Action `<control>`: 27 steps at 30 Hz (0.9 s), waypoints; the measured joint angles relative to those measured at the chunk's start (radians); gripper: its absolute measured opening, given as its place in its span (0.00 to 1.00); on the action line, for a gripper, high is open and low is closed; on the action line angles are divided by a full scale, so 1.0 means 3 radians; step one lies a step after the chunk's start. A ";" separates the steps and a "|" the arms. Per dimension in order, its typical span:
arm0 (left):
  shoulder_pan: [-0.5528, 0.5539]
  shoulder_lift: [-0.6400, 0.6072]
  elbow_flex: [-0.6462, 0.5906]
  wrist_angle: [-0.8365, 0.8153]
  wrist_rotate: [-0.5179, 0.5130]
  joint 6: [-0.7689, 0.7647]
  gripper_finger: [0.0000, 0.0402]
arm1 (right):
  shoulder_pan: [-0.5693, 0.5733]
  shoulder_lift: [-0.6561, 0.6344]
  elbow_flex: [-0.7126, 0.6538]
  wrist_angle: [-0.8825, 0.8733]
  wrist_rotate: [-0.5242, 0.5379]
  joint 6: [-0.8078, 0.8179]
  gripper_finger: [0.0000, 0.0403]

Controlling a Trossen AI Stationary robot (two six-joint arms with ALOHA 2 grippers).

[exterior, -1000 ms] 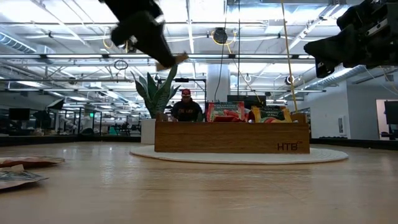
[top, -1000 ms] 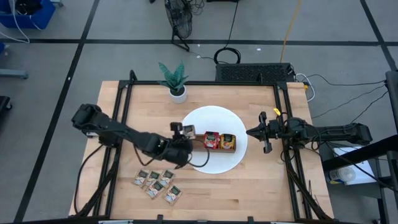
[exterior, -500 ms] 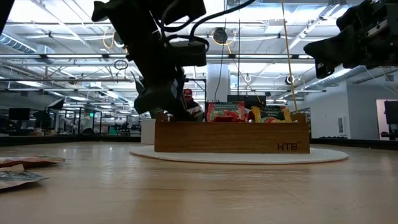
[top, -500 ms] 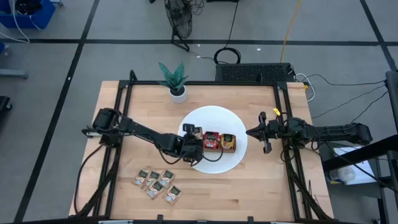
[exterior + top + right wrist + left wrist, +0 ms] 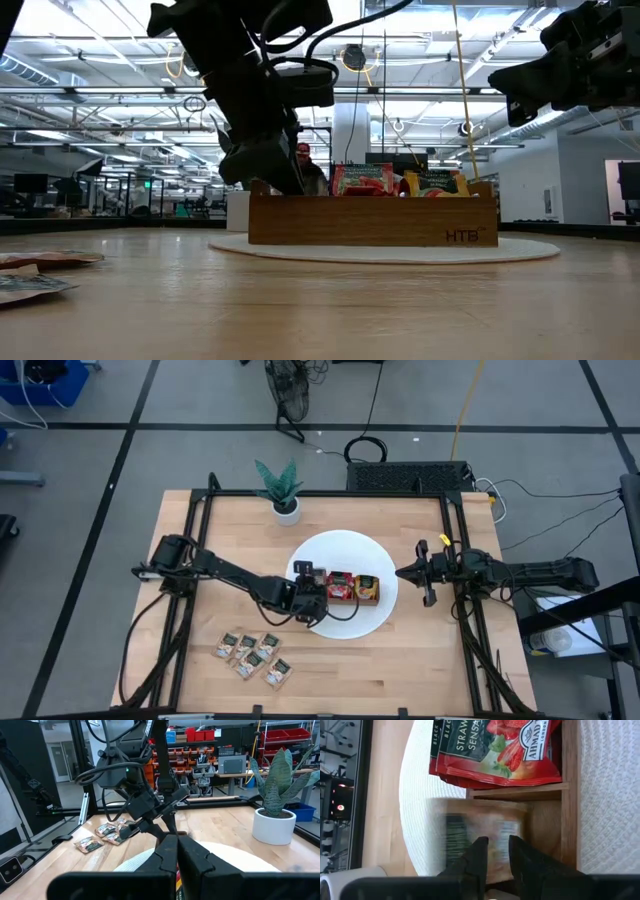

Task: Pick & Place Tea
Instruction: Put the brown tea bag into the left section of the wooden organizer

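Note:
A brown wooden tray (image 5: 345, 600) stands on a round white plate (image 5: 350, 622). Red tea sachets (image 5: 495, 750) fill its middle compartment and orange-yellow ones (image 5: 367, 588) its right one. My left gripper (image 5: 497, 852) points slanting down into the left compartment, fingers a little apart. A pale beige and green sachet (image 5: 480, 827) shows blurred just past the fingertips, inside that compartment. Several more beige sachets (image 5: 255, 655) lie flat on the table near the front left. My right gripper (image 5: 402, 572) hangs shut beside the plate's right rim, holding nothing.
A potted plant (image 5: 283, 490) stands at the table's far edge, behind the plate. Black frame rails (image 5: 195, 560) run along the table's left and right sides. In the low view a person (image 5: 300, 170) sits in the room behind the tray.
My left gripper has gone down and toward the table's right, from above the plate's left rim to the tray's left compartment, carrying a beige sachet at its fingertips. In the last half second it has kept still. In the low view the tray wall now hides the sachet.

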 joint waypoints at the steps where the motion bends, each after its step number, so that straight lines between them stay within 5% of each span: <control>1: 0.0000 0.0000 0.0000 0.0001 0.0000 -0.0020 0.21 | 0.0000 0.0000 0.0000 0.0000 0.0000 0.0000 0.01; 8: -0.0023 -0.0011 0.0025 -0.0036 -0.0016 0.0076 0.22 | 0.0000 0.0000 0.0000 0.0000 -0.0001 0.0000 0.01; 17: 0.0233 -0.0550 0.0070 -0.0468 0.0112 -0.0161 0.22 | 0.0000 0.0000 0.0000 -0.0002 0.0000 0.0000 0.01; 27: 0.1030 -0.0497 0.0069 -0.0636 0.1954 -0.0367 0.22 | 0.0000 -0.0001 0.0000 -0.0003 -0.0001 0.0000 0.01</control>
